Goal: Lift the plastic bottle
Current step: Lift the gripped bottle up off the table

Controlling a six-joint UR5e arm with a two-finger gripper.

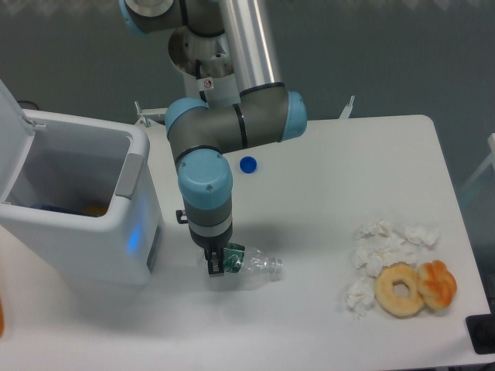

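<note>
White table [325,178] fills the view under a dark wall. Left of the gripper [217,265] stands a big white bin [77,205], lid up. The gripper points straight down, its fingers pinched on the green-label end of the plastic bottle [255,265], which lies sideways at the fingertips: small, clear, crinkled, its neck pointing right. Well to the right of the gripper lie crumpled tissues [387,247] and two donuts [416,287], touching each other. Behind the gripper sits a small blue cap [247,164].
</note>
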